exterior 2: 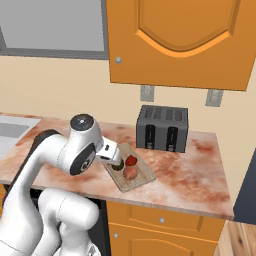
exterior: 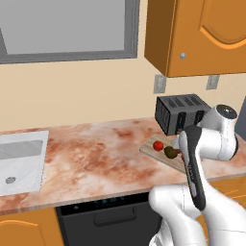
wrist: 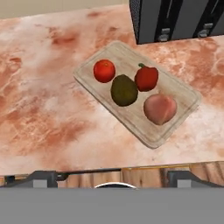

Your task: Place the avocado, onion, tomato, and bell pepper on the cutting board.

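Note:
The light wooden cutting board (wrist: 131, 120) lies on the marble counter with all four vegetables on it. The red tomato (wrist: 104, 71) sits at its far left, and the dark olive avocado (wrist: 124, 90) touches it in the middle. The red bell pepper (wrist: 146, 78) is just right of the avocado. The pinkish-brown onion (wrist: 159, 109) lies nearest the board's right end. My gripper (wrist: 113, 178) hovers above and in front of the board, open wide, with nothing between its fingers. From the left base view the tomato (exterior: 158, 145) and avocado (exterior: 170, 152) show beside my arm.
A black toaster (wrist: 175, 19) stands right behind the board, against the wall. A sink (exterior: 19, 161) is set into the counter far to the left. Orange wall cabinets (exterior 2: 175, 40) hang above the toaster. The counter's front edge runs just below the board.

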